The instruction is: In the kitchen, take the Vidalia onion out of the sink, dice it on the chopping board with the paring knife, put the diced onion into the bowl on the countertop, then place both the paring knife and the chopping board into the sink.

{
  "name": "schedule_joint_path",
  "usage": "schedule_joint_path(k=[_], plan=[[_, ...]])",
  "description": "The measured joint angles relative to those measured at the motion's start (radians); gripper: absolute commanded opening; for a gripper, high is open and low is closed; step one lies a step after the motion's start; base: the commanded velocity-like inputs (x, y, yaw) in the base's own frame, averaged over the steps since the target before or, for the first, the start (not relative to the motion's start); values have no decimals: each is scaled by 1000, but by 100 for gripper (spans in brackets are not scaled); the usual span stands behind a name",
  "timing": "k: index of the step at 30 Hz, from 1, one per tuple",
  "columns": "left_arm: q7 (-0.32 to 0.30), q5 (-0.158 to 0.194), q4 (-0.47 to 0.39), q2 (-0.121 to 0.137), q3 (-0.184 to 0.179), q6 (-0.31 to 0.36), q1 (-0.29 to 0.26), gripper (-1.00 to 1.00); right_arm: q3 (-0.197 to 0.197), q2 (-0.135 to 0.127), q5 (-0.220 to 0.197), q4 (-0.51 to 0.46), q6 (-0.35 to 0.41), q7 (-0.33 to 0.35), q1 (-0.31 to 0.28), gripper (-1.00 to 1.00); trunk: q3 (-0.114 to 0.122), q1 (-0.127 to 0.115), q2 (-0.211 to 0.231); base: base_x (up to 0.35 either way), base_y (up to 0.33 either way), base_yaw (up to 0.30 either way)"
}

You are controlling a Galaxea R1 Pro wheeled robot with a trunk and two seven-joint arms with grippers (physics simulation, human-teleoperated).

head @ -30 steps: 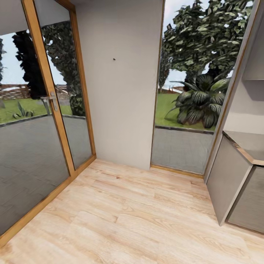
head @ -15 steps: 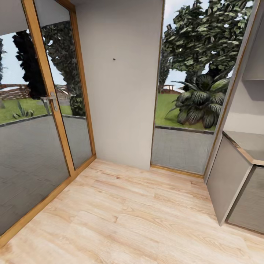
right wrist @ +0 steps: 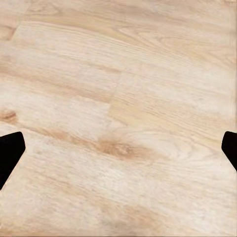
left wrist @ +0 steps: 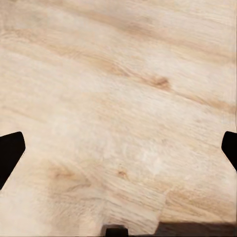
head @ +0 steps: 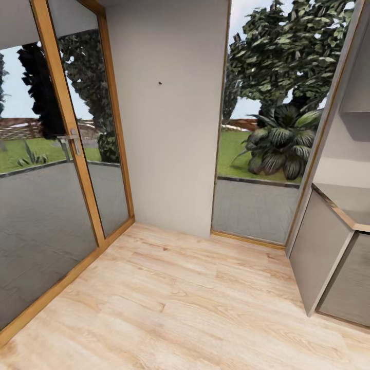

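Observation:
The onion, sink, chopping board, paring knife and bowl are out of view. At the right edge of the head view, one end of the grey countertop (head: 349, 203) with its thin light-wood edge tops dark grey cabinets (head: 329, 257). My left gripper (left wrist: 118, 148) is open, its dark fingertips (left wrist: 10, 153) far apart over light wood floor. My right gripper (right wrist: 118, 153) is open too, fingertips (right wrist: 10, 150) wide apart above the same floor, with nothing between them.
Ahead stands a grey wall section (head: 169, 118) between a wood-framed glass door (head: 67, 139) with a metal handle on the left and a tall window (head: 267, 128) onto a garden on the right. Light wood flooring (head: 169, 303) stretches in front of me.

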Motion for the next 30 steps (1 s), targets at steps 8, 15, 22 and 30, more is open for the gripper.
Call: schedule_joint_path(k=[8, 15, 22, 30], plan=[[-2, -1, -17, 14, -1, -9, 0, 100, 1, 1, -4, -12, -71, 1, 0, 100, 0, 0, 0, 0, 0, -29], [-7, 3, 16, 30, -3, -10, 0, 100, 0, 1, -5, 6, -95, 1, 0, 100, 3, 0, 0, 0, 0, -245], [-7, 2, 25, 25, -5, -9, 0, 100, 0, 1, -6, 7, -97, 1, 0, 100, 7, 0, 0, 0, -17, -272], [-3, 3, 34, 23, -5, -9, 0, 100, 1, 3, -7, 8, -95, 0, 0, 100, 11, 0, 0, 0, -243, -176]])
